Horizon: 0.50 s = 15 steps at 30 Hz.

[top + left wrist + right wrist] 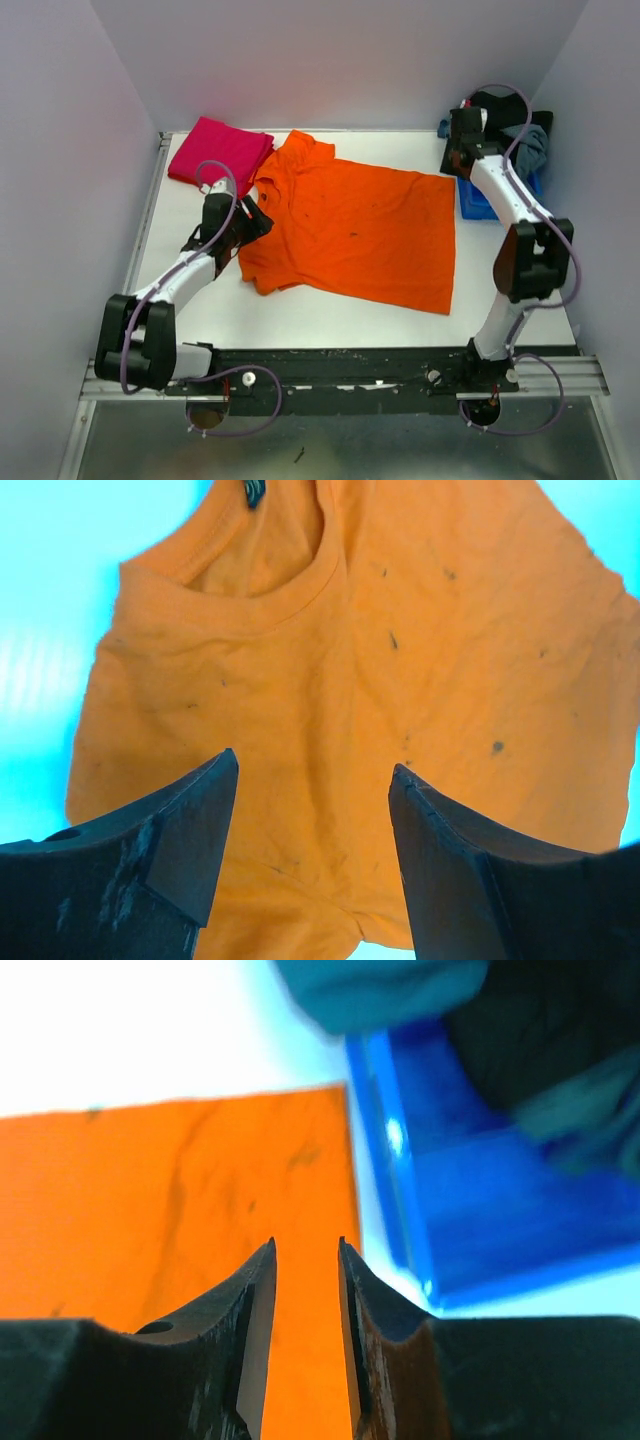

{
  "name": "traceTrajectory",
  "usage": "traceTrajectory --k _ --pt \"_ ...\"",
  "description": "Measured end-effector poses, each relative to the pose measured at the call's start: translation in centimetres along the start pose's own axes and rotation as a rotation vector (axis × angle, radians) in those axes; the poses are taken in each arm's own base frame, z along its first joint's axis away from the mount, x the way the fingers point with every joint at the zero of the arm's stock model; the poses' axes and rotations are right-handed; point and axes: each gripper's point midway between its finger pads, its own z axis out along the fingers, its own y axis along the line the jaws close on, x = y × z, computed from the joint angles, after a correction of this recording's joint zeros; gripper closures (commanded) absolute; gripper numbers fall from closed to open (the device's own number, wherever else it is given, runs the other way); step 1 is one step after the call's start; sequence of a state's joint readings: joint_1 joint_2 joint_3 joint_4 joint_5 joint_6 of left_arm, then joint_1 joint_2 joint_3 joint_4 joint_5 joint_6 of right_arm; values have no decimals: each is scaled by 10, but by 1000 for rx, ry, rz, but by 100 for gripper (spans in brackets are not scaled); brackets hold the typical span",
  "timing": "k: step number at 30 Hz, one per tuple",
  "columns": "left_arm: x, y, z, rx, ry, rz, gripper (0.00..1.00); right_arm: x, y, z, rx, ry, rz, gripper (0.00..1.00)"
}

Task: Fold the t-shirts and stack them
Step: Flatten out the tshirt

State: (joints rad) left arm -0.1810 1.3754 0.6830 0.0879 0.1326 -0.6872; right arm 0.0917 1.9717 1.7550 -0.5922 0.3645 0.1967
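Observation:
An orange t-shirt (355,225) lies spread flat on the white table, collar toward the left, with small dark specks on it. A magenta-pink t-shirt (220,150), folded to a rectangle, lies at the back left and touches the orange sleeve. My left gripper (256,222) hovers at the orange shirt's collar end; in the left wrist view this left gripper (315,765) is open above the orange t-shirt (380,680), with nothing between its fingers. My right gripper (456,162) is at the shirt's far right hem corner. In the right wrist view the right gripper (306,1245) shows a narrow gap, with the orange t-shirt (170,1210) below.
A blue bin (478,200) with dark and teal clothes (525,140) in it stands at the back right, right beside the right gripper; it shows as the blue bin (480,1200) in the right wrist view. White walls close in the table (330,325) on three sides.

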Motion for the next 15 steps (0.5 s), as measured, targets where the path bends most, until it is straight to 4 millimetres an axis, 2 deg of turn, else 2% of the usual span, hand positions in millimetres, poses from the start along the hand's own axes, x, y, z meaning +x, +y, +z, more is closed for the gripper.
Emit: traceTrajectory --k 2,4,6,8,9,10,13,15 --pt "-9 -4 -12 0 -49 11 24 14 8 -32 -58 -19 28 65" --pt "-20 -2 -24 -24 -106 14 28 40 19 -66 -118 -30 40 67" --pt "-25 3 -33 -60 -142 10 29 69 26 -88 -163 -21 47 69" --pt "-26 12 -40 -106 -163 -6 29 112 28 -100 -201 32 54 71" --pt "-25 18 -43 -130 -173 -15 30 132 23 -101 -197 66 61 75" --pt "-23 22 -45 -148 -176 -20 30 151 17 -101 -186 100 72 83" --pt "-15 36 -55 -192 -192 -37 30 205 -1 -104 -138 204 109 84" --pt "-9 44 -61 -208 -205 -45 30 233 -11 -112 -120 253 135 84"
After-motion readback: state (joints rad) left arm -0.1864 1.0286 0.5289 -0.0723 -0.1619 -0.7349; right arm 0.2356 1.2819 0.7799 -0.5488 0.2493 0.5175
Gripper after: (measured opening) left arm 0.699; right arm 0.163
